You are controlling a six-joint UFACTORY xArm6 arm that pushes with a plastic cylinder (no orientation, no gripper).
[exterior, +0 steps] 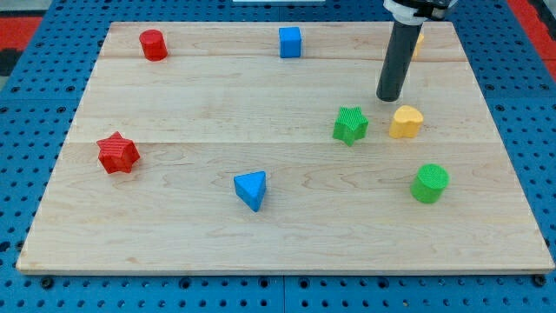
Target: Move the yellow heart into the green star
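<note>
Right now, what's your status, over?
My tip hovers above, toward the view's top of the yellow heart block. Green star block sits apart, to the heart's left. Nothing between them.

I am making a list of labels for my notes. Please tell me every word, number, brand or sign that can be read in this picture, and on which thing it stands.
None: the wooden board, the blocks and the dark rod show no readable text.

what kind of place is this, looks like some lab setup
Most likely a robotics lab bench: a pale wooden board sits on a blue perforated base, my tip rests just above the yellow heart, with small blocks like the green star scattered about.
</note>
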